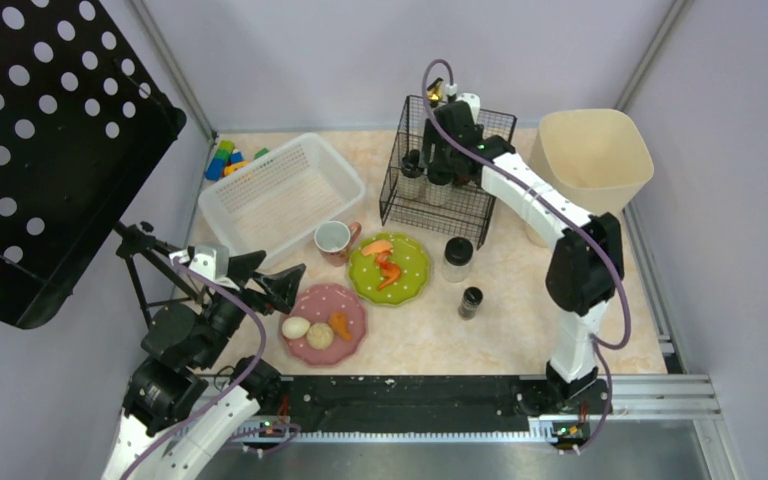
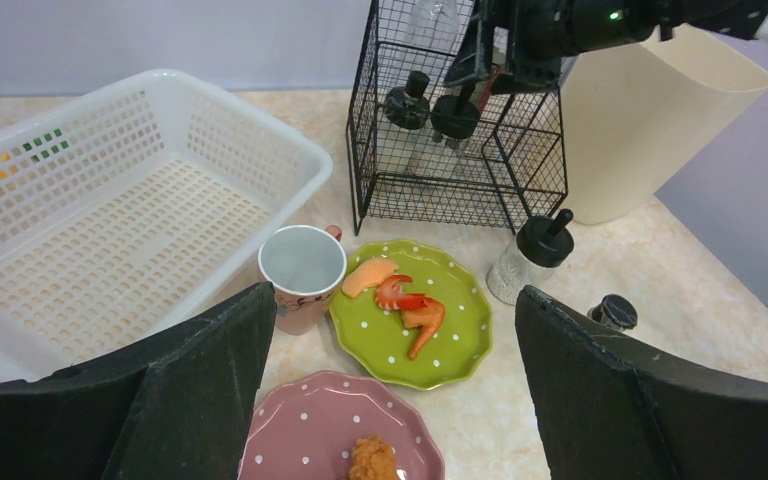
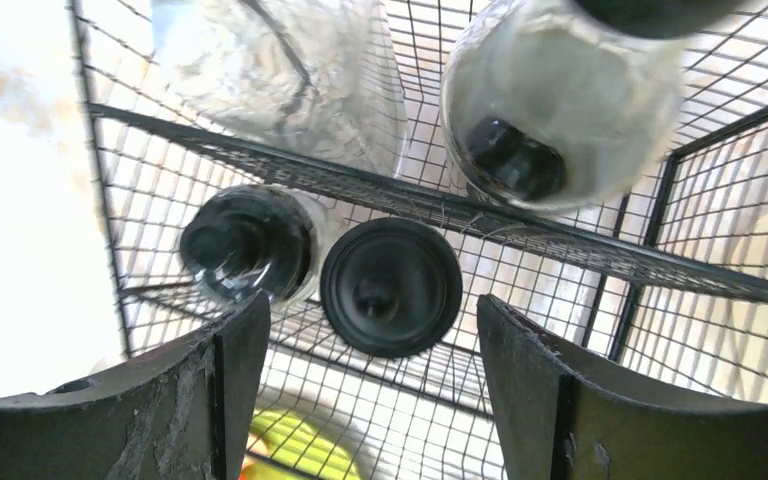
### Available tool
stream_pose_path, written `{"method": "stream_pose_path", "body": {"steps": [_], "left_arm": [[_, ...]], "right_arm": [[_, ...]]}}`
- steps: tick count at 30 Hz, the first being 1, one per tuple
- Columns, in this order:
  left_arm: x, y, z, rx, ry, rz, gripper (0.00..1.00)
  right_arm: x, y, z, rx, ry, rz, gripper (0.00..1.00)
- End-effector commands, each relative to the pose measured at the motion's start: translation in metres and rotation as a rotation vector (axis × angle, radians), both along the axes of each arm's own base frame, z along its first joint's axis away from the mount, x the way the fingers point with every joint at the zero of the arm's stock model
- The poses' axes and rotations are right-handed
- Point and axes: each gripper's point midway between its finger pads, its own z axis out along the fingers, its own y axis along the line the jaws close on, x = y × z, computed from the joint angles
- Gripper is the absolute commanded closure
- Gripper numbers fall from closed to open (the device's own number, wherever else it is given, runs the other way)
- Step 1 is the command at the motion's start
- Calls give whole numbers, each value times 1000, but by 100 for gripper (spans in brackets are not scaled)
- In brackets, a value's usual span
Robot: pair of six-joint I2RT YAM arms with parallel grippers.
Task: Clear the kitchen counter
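While the right tool (image 3: 368, 305) hangs spread above a lidded jar (image 3: 390, 288), rising askew could snag the wire rack (image 3: 560, 247); left tool (image 2: 392, 295) gapes.

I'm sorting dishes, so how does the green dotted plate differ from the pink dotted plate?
The green polka-dot plate lies farther back; the pink polka-dot plate sits nearer the front. The green plate holds red-orange food pieces; the pink plate holds two pale lumps and an orange piece. Both are scalloped, white-dotted.
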Motion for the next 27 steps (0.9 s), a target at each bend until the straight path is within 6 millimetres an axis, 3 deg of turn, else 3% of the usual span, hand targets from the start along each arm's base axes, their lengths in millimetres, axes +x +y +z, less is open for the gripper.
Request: {"method": "stream_pose_path", "body": {"steps": [1, 6, 9, 19, 22, 27], "left_arm": [[1, -1, 6, -12, -17, -1, 6], [1, -1, 6, -12, -17, 1, 6], [2, -1, 6, -11, -15, 3, 6], [4, -3, 4, -3, -6, -2, 6], [5, -1, 4, -3, -6, 6, 6], [5, 0, 4, -4, -7, 11, 6]], "right_arm": [[-26, 2, 77, 45, -149, 43, 25], [-59, 1, 93, 39, -173, 102, 25], [-83, -4, 91, 32, -167, 136, 24], [-165, -36, 58, 47, -95, 236, 17], [-184, -44, 44, 55, -65, 256, 7], [-203, -49, 16, 48, -3, 282, 6]]}}
